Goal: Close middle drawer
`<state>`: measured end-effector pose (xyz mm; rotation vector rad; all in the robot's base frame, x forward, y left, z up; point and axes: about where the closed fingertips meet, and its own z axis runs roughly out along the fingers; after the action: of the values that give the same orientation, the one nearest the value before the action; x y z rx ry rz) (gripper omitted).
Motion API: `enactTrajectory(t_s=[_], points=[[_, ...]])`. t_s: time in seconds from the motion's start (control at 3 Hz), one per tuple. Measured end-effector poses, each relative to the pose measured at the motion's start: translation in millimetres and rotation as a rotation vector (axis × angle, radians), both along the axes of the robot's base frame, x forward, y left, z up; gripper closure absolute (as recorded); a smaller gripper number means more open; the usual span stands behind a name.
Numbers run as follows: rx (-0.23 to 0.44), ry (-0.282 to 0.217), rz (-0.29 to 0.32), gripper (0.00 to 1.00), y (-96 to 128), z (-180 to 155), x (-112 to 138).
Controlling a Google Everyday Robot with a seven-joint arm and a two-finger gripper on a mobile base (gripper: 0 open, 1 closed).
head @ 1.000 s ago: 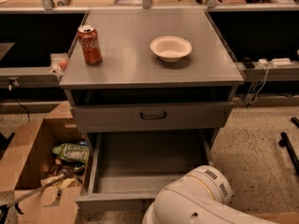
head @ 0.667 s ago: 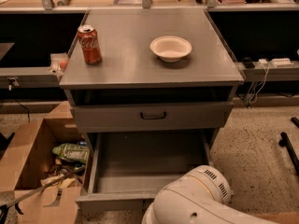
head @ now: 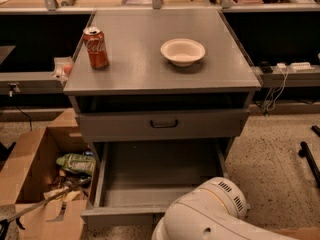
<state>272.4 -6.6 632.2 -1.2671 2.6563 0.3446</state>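
Observation:
The middle drawer [head: 160, 176] is a grey metal tray pulled far out of the grey cabinet [head: 160, 64] toward me, and its inside is bare. Its front panel [head: 120, 216] lies near the bottom of the view; the handle is hidden. Above it, another grey drawer [head: 164, 125] with a black handle sits shut. A white rounded part of my arm [head: 215, 216] covers the drawer's front right corner. My gripper is out of view.
A red cola can [head: 95, 47] and a white bowl [head: 182, 51] stand on the cabinet top. An open cardboard box [head: 30, 184] with rubbish sits on the floor to the left. Cables and a power strip [head: 292, 66] are at the right.

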Motion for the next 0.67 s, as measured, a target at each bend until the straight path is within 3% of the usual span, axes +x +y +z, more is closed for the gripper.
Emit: enactTrajectory(t_s=[0.33,0.67], points=[[0.000,0.000,0.000,0.04,0.0,0.0,0.0],[0.002,-0.005,0.005,0.00,-1.4,1.6,3.6]])
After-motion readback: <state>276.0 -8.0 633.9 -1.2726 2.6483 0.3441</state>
